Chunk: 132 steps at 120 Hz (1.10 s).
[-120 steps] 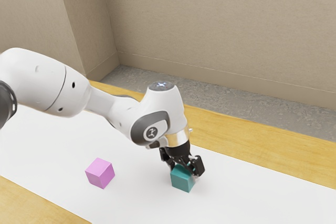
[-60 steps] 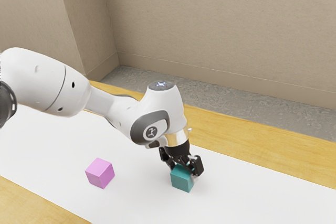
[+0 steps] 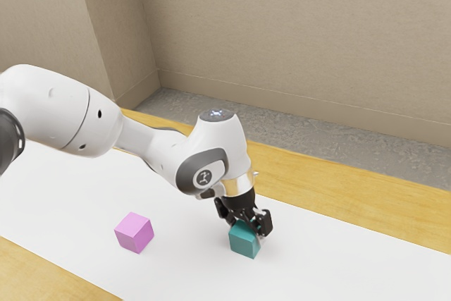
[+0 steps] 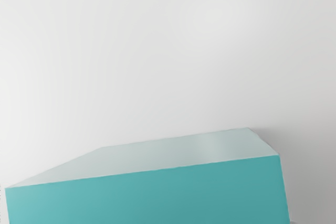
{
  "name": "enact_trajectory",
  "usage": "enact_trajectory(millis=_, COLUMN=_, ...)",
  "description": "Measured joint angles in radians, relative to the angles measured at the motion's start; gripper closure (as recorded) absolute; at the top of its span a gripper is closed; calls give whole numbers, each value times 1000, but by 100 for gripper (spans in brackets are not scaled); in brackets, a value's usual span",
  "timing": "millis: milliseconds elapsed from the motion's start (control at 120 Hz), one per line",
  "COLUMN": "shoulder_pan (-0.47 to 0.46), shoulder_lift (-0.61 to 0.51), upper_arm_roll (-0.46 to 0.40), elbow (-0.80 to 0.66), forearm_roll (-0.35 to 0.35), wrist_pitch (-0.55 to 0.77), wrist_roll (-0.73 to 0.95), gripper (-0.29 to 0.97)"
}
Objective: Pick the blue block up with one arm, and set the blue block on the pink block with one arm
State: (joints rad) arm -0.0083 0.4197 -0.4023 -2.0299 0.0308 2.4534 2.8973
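Down on the white desk (image 3: 77, 202), toward the exterior view's right, sits the blue block (image 3: 244, 244), really more of a teal shade, flat on the surface with one corner turned toward the camera. And the claw (image 3: 244, 224) is right on it: the black fingers come down on either side of the block's upper half and press against its two opposite faces, so the claw is closed onto the block with only the block's width between the fingers. The block's base is down on the desk, so no lift to report. From the wrist view, the blue block (image 4: 157, 192) looms just beneath the hand, its darker teal top face and pale side sharply edged against the plain white desk (image 4: 157, 51) beyond it. Moving outward, the pink block (image 3: 134, 232) rests well apart from the blue one, off toward the exterior view's left, also flat on the white surface, with nothing on top of it. The arm (image 3: 141, 142), white and bulky, sweeps in from the exterior view's left, bends at a grey-capped joint and drops steeply onto the block. Beyond the white area runs the desk's wooden border (image 3: 352, 188), then a grey speckled floor (image 3: 317, 132), and a beige wall (image 3: 296, 26) closes off the back.
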Motion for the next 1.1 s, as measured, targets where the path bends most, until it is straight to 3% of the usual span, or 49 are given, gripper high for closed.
enact_trajectory(millis=942, shoulder_pan=-2, shoulder_lift=-26, upper_arm_roll=16, elbow=6, forearm_roll=-16, wrist_pitch=-4, wrist_roll=1, gripper=34)
enact_trajectory(millis=1100, shoulder_pan=-1, shoulder_lift=-79, upper_arm_roll=37, elbow=1, forearm_roll=-20, wrist_pitch=-22, wrist_roll=1, gripper=37)
